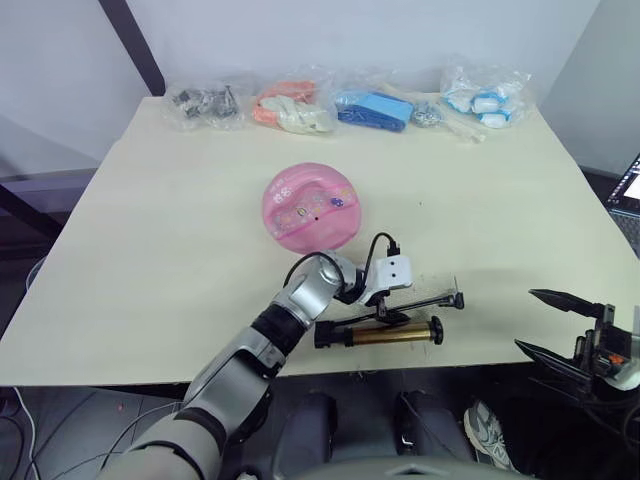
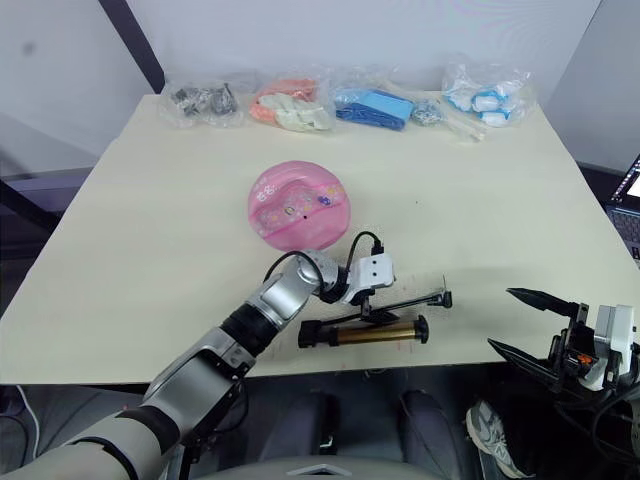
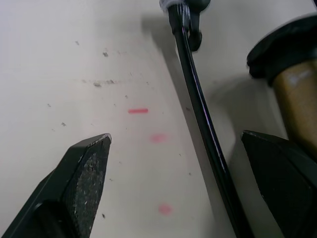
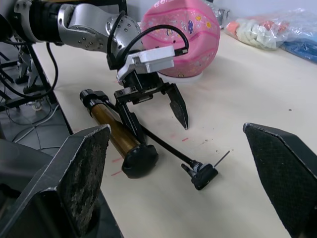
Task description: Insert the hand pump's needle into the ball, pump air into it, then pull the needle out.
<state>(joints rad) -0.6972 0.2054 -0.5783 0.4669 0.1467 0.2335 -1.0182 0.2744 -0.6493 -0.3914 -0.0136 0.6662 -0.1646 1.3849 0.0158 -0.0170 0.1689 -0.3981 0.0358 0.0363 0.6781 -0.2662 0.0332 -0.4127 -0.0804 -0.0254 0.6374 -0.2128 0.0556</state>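
Note:
The pink ball (image 1: 310,207) rests mid-table, dented on top. Nearer the front edge lies the gold hand pump (image 1: 385,335) with black end caps. Its black hose (image 1: 420,303) runs along the table to a small black fitting, from which the thin needle (image 4: 222,158) points outward. My left gripper (image 1: 385,305) is open and reaches down over the hose beside the pump. In the left wrist view the hose (image 3: 203,124) passes between the two fingers, untouched. My right gripper (image 1: 525,320) hangs open and empty off the table's front right corner, away from the needle.
Several plastic bags (image 1: 295,105) of small items line the table's back edge. A laptop corner (image 1: 628,195) shows at far right. The table's front edge (image 1: 470,368) runs just in front of the pump.

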